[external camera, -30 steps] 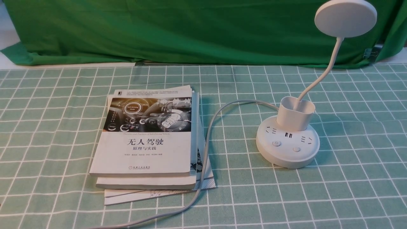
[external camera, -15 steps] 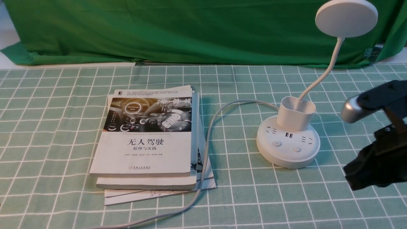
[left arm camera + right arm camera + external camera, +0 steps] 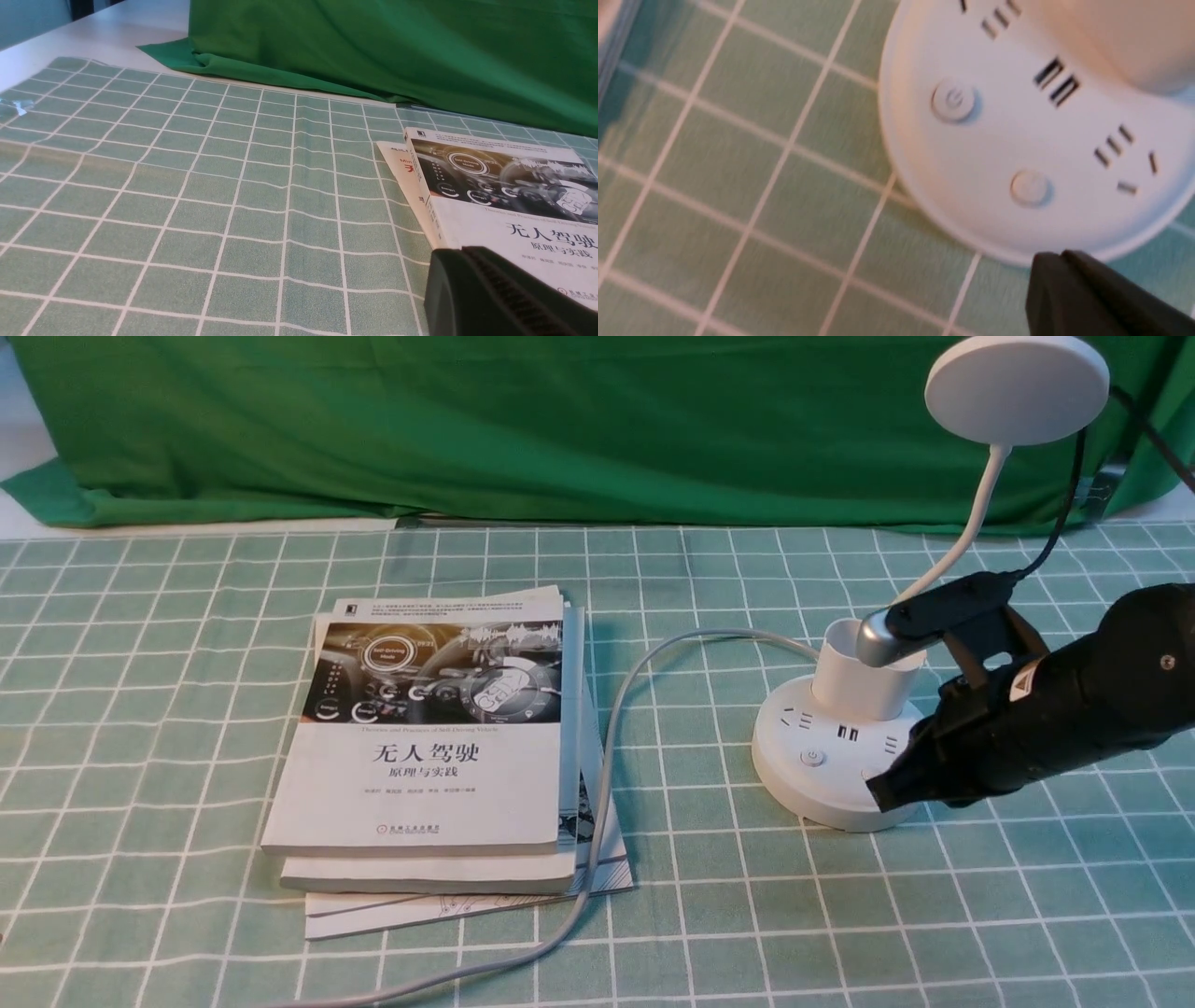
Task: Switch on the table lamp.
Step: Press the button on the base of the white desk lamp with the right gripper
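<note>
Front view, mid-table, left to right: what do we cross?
Stack of books → grey cable → table lamp → right hand, overlapping the lamp base's right edge.

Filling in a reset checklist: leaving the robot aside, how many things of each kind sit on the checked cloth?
Lamp: 1
Books: 3, in one stack; the thin bottom one is hard to separate from any loose sheet
Power cord: 1
Total: 5
</note>
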